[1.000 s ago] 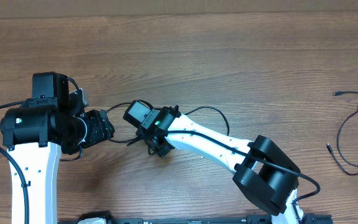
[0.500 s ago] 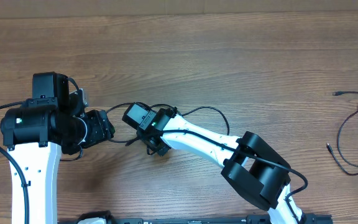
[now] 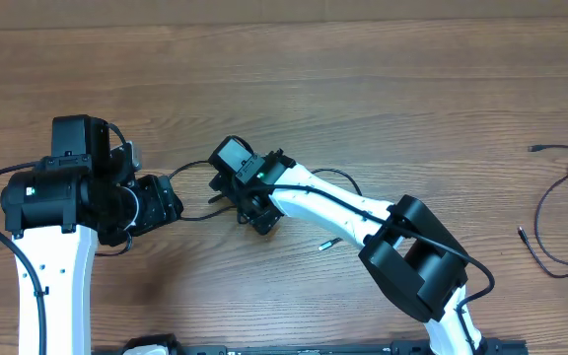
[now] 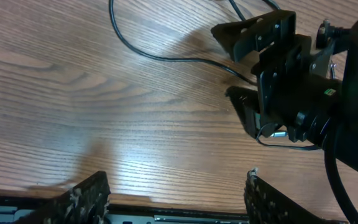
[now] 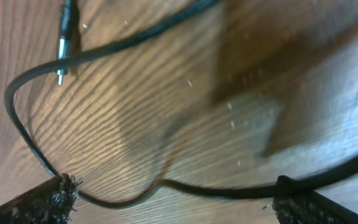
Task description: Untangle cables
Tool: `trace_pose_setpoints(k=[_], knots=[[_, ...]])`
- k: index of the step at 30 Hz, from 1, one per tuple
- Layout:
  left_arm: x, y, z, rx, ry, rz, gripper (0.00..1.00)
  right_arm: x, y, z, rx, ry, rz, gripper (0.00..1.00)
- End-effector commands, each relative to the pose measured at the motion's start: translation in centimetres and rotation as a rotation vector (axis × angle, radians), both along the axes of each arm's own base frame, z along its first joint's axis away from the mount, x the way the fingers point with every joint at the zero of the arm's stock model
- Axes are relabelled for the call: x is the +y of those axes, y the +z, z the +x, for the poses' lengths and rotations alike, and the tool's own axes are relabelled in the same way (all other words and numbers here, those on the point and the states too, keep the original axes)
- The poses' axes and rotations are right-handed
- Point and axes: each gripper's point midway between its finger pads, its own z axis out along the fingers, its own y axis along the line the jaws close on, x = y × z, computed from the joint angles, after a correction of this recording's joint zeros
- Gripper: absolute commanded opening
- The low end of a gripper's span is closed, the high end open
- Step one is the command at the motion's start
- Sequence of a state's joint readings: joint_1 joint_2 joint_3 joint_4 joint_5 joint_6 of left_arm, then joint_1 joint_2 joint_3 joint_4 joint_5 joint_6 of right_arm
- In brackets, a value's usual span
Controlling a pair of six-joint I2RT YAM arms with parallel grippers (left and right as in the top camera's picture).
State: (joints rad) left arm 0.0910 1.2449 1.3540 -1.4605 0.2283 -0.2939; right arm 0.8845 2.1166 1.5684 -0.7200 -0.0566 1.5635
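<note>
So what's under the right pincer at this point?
Bare table and one thin black cable looping between the right pincer's open fingers, with a plug tip beside it. From overhead, the pincer itself covers that stretch.

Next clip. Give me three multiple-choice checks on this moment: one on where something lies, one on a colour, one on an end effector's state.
1. Where in the overhead view is the loose cable that lies away from both arms?
A. Far right
B. Top left
C. Under the left arm's base

2. What colour is the cable below the right end effector?
A. White
B. Red
C. Black

3. What state is the left end effector in?
A. Shut on a cable
B. Open, holding nothing
C. Shut, empty

Answers:
1. A: it curls along the right edge of the view.
2. C: the right wrist view shows it black.
3. B: its fingers stand wide apart with nothing between them.
</note>
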Motion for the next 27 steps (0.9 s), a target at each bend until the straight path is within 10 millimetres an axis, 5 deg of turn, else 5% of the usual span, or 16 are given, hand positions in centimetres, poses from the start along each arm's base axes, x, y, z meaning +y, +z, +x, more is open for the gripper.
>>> trace_pose_setpoints(k=[1,5,7,8,17,22,23,25,27], knots=[[-0.3,0.0,-0.3,0.015,0.007,-0.014,0.7,0.1,-0.2,-0.1,0.06,-0.195,0.026,0.98],[-0.4,-0.1,-0.4,0.019,0.007,-0.014,0.7,-0.6,-0.3,0.9,0.028,-0.294,0.006,0.7],[-0.4,-0.1,-0.4,0.018,0.007,-0.014,0.7,-0.9,-0.3,1.2,0.012,-0.307,-0.003,0.14],[-0.4,-0.1,-0.4,0.019,0.007,-0.014,0.7,-0.9,-0.2,1.3,0.007,-0.308,-0.004,0.04],[-0.4,-0.1,-0.5,0.023,0.007,-0.014,0.7,-0.8,1.1,5.3,-0.227,-0.032,-0.034,0.04],[-0.4,-0.1,-0.5,0.022,0.007,-0.014,0.7,-2.5,1.9,7.3,-0.239,-0.003,-0.026,0.04],[-0.3,-0.1,-0.4,0.018,0.007,-0.014,0.7,-2.5,2.0,7.4,-0.222,0.01,0.0,0.19],[-0.3,0.0,-0.2,0.01,0.007,-0.013,0.7,-2.2,2.2,7.2,-0.177,0.023,0.059,0.67],[-0.3,0.0,0.0,0.002,0.007,-0.013,0.7,-1.7,2.4,6.9,-0.141,0.028,0.107,0.91]])
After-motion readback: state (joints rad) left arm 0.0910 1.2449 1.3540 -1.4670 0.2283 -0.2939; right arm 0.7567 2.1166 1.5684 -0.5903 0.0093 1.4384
